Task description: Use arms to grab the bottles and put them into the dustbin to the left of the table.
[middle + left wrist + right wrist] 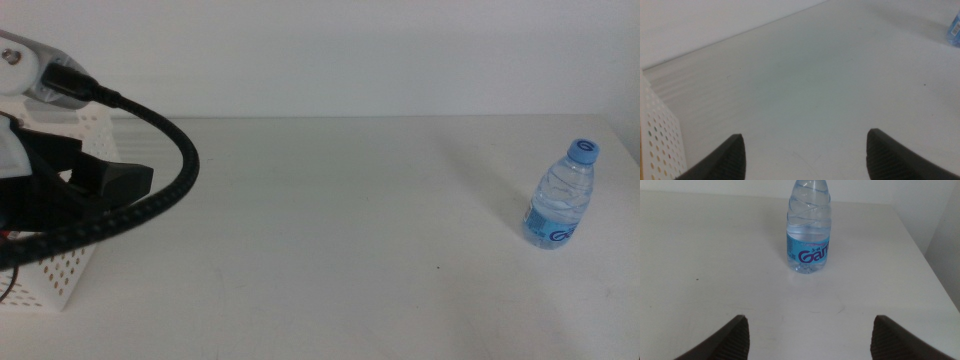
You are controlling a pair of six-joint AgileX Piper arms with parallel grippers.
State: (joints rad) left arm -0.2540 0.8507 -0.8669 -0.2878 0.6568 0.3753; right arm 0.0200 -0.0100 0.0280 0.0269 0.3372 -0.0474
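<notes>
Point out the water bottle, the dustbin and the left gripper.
water bottle (560, 210), middle view, on its blue label.
dustbin (62, 268), middle view, on its perforated front wall.
left gripper (805, 152), left wrist view, midway between its open fingertips.

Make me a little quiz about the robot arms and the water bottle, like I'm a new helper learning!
1. True or false: the water bottle stands upright on the table.
2. Which gripper faces the bottle with its jaws wide apart? A) the left gripper B) the right gripper
3. Fill in: the white dustbin with small holes sits at the table's ____ side in the middle view.

Key:
1. True. It stands upright near the right edge, blue cap on top.
2. B. The right wrist view shows the bottle straight ahead, untouched. The left gripper, also open, is over by the dustbin.
3. Left.
</notes>
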